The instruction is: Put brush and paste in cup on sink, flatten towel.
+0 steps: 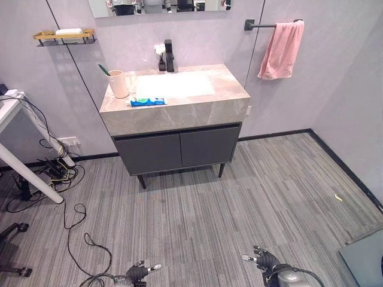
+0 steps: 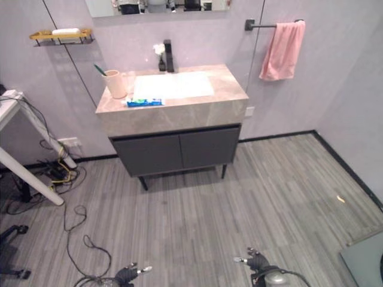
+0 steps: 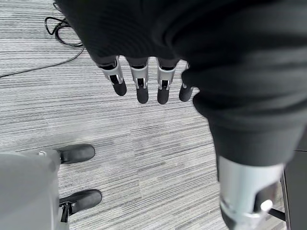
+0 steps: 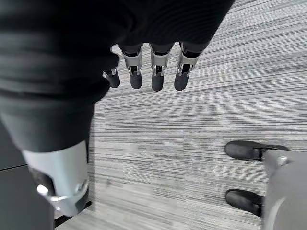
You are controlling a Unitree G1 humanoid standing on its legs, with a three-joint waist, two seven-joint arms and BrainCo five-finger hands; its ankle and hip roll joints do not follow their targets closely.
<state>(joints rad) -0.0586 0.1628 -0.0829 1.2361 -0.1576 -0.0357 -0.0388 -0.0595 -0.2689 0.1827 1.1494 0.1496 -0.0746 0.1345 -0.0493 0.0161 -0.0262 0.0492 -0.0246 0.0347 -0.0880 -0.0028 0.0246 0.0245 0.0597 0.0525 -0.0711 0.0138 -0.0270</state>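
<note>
A beige cup [image 1: 118,84] stands on the left of the marble sink counter [image 1: 179,110], with a green-handled brush [image 1: 103,69] standing in it. A blue tube of paste [image 1: 148,102] lies flat on the counter near its front edge, right of the cup. A pink towel [image 1: 280,49] hangs bunched at the right end of a black wall bar [image 1: 258,25]. My left hand [image 1: 139,273] and right hand [image 1: 266,260] hang low over the floor, far from the sink. Both are open with straight fingers [image 3: 139,81] and hold nothing; the right hand's fingers [image 4: 156,72] point at bare floor.
A black tap [image 1: 169,55] stands behind the white basin [image 1: 173,85]. A dark cabinet [image 1: 178,148] sits under the counter. A wall shelf [image 1: 63,37] hangs at upper left. A white table leg [image 1: 27,173] and cables [image 1: 57,170] lie left; a grey object [image 1: 364,260] sits lower right.
</note>
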